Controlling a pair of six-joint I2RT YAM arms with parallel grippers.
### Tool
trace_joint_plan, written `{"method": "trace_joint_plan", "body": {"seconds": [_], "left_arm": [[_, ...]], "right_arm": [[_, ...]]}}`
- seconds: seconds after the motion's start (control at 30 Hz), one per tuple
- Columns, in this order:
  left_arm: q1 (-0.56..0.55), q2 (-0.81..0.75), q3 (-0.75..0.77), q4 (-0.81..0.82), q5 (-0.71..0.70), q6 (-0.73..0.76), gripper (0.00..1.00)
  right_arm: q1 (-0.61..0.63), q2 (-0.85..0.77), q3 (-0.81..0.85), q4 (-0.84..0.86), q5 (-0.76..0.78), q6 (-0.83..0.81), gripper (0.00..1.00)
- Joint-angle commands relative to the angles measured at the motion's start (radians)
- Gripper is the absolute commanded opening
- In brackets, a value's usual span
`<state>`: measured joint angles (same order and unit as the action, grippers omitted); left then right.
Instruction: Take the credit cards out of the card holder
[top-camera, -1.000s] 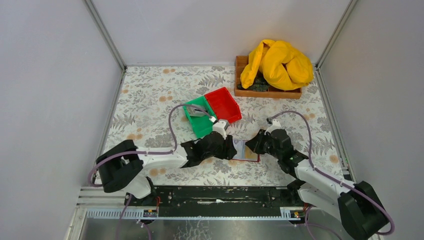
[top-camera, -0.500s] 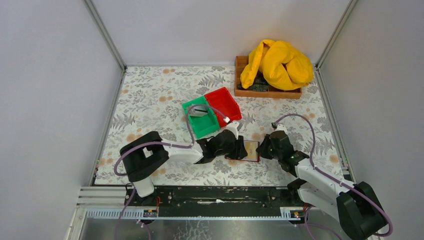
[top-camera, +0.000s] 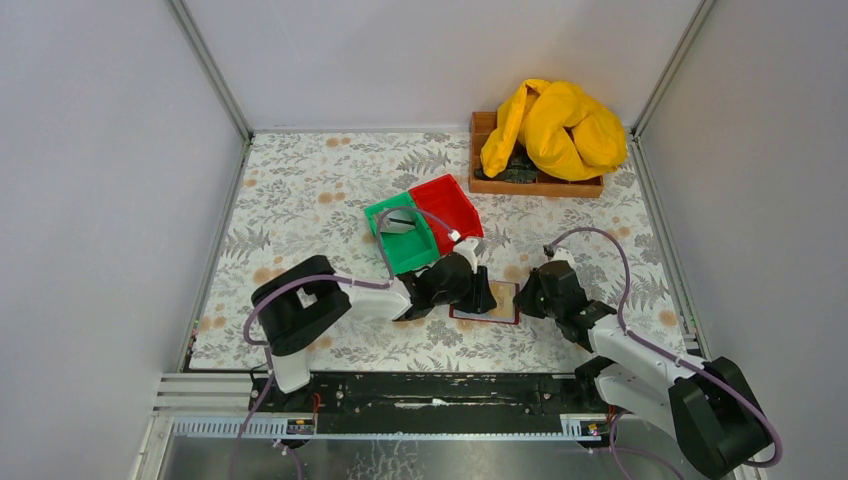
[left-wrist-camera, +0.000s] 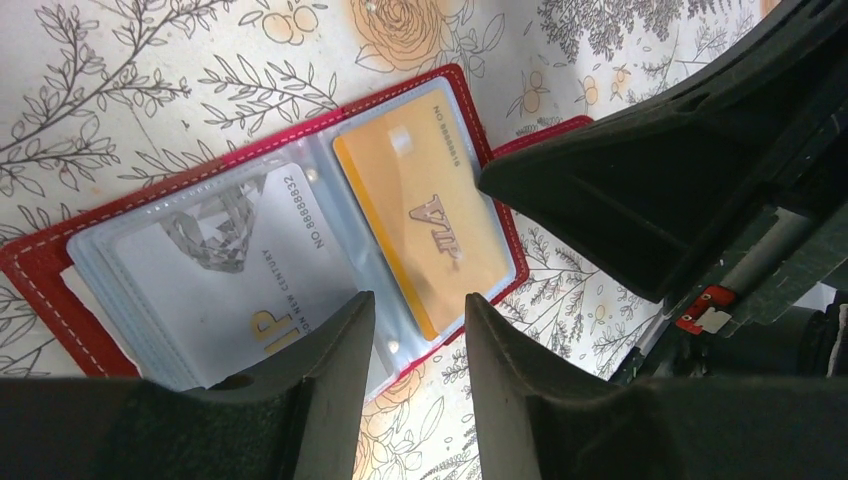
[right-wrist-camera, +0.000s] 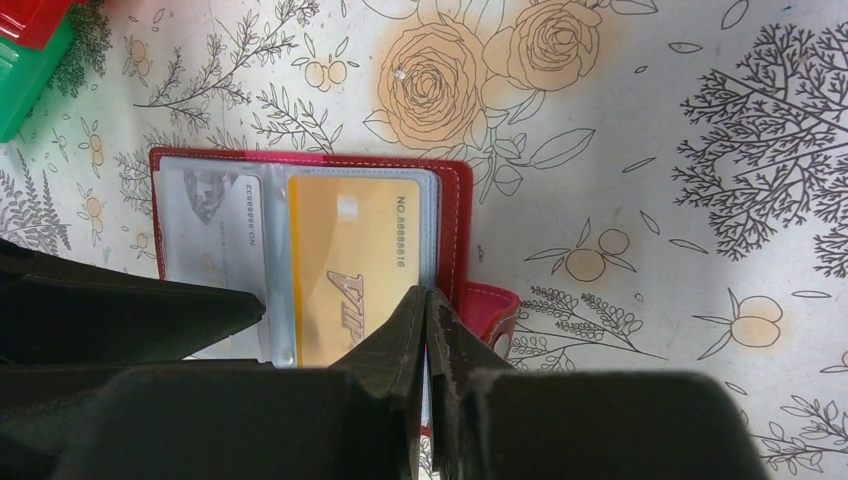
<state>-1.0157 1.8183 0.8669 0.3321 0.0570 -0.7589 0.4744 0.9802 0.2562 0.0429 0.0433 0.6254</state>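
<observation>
Red leather with pale stitching all round the rim, that's the card holder (top-camera: 487, 303), lying open and flat on the flowered table (top-camera: 300, 190) near the middle of the near side, squeezed between both arms. Two credit cards show in its clear sleeves: a gold card (right-wrist-camera: 350, 270) on the right half and a silver card (left-wrist-camera: 220, 270) on the left half, both fully inside their pockets, edges tucked under the plastic. The left end effector (left-wrist-camera: 415, 340) is open, fingers apart over the holder's middle with the sleeve showing in the gap. The right end effector (right-wrist-camera: 428, 330) is closed, tips together on the right edge of the gold card's pocket; can't tell if it pinches anything. Tight spot: the green bin (top-camera: 405, 250) and red bin (top-camera: 450, 205) sit just beyond the left arm's wrist. Bare tablecloth shows near and right of the holder.
</observation>
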Motion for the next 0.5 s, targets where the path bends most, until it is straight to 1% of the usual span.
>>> {"method": "trace_joint_plan", "body": {"seconds": [0.0, 0.23, 0.37, 0.47], "left_arm": [[0.019, 0.022, -0.005, 0.081, 0.032, -0.019, 0.45], [0.046, 0.05, -0.028, 0.189, 0.111, -0.063, 0.46], [0.049, 0.068, -0.017, 0.186, 0.121, -0.069, 0.46], [0.048, 0.083, -0.001, 0.145, 0.11, -0.069, 0.46]], "right_arm": [[-0.012, 0.025, 0.003, -0.005, 0.004, -0.015, 0.07], [-0.021, 0.06, 0.012, -0.001, -0.02, -0.021, 0.07], [-0.027, 0.061, 0.012, 0.0, -0.026, -0.023, 0.07], [-0.03, 0.058, 0.009, 0.0, -0.032, -0.024, 0.07]]}}
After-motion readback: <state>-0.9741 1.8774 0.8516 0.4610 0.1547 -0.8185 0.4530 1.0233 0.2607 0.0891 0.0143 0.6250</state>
